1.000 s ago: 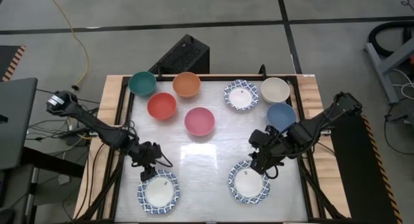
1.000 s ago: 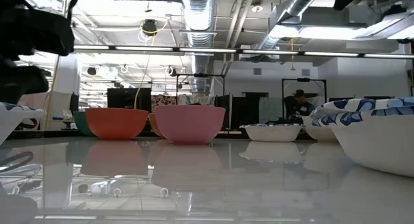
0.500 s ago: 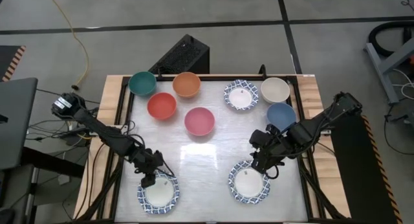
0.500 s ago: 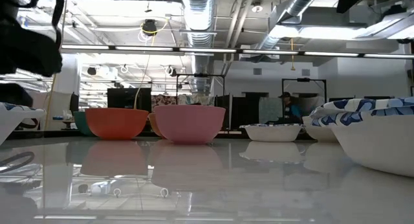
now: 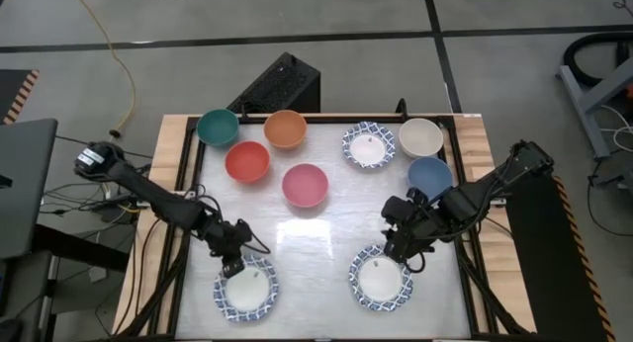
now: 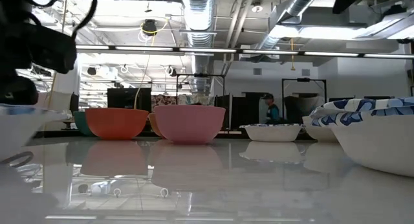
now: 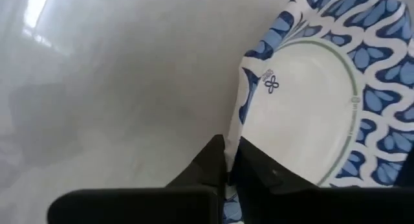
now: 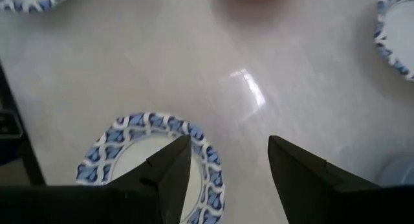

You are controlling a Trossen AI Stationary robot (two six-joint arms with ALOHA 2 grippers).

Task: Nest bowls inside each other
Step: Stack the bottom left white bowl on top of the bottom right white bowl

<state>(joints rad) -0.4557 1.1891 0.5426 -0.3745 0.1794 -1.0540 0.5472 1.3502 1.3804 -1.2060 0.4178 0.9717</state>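
Since a second ago: left tool moved from just above the near-left patterned bowl down onto its rim, and gone from wide apart to closed. That bowl shifted slightly rightward on the surface and, in the low view, now raised a little at its edge. Right arm and every other bowl unchanged. In the room behind, a person walked leftward.

Left tool: fingers pressed together, clamped on the near-left patterned bowl's rim, one finger inside and one outside the blue-and-white border, as seen in the left wrist view.

Right tool: fingers spread wide apart, poised over the far edge of the near-right patterned bowl, gripping nothing; contact with the rim not clear.

Elsewhere on the surface: teal bowl and orange bowl side by side at the far left, red bowl just in front of them, pink bowl nearer the middle. Third patterned bowl at the far edge, cream bowl just beside it on the right, blue bowl in front of the cream one, close to the right arm. No bowl yet nested inside another.
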